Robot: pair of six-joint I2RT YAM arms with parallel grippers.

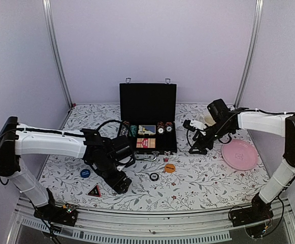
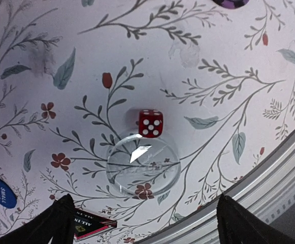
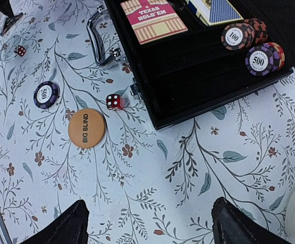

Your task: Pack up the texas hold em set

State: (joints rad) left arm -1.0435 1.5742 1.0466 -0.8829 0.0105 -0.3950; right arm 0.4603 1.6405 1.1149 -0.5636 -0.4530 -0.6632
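step reads as gathering loose pieces: left gripper (image 2: 144,216) wide, empty, over red white-spotted die (image 2: 151,123); next lower, pinch, carry to open black briefcase (image 1: 147,101); right gripper (image 3: 150,223) wide, empty

Table cover (image 2: 213,61): printed floral sheet, matt, smooth, faint smudges; cloth or vinyl, can't tell. Red die (image 2: 151,123): glossy plastic, white pips. Clear disc (image 2: 143,169): transparent plastic, bright glare on top. Briefcase handle (image 3: 93,31): polished silver metal. Case lining (image 3: 198,66): black, matt, felt-like. Card box (image 3: 152,20): printed cardboard, slight sheen. BIG BLIND button (image 3: 86,128): orange plastic, matt. 500 chip (image 3: 46,94): striped, smooth, glossy centre label. Pink plate (image 1: 240,155): glossy, smooth. Frame rail (image 1: 152,219): bare metal, satin finish.
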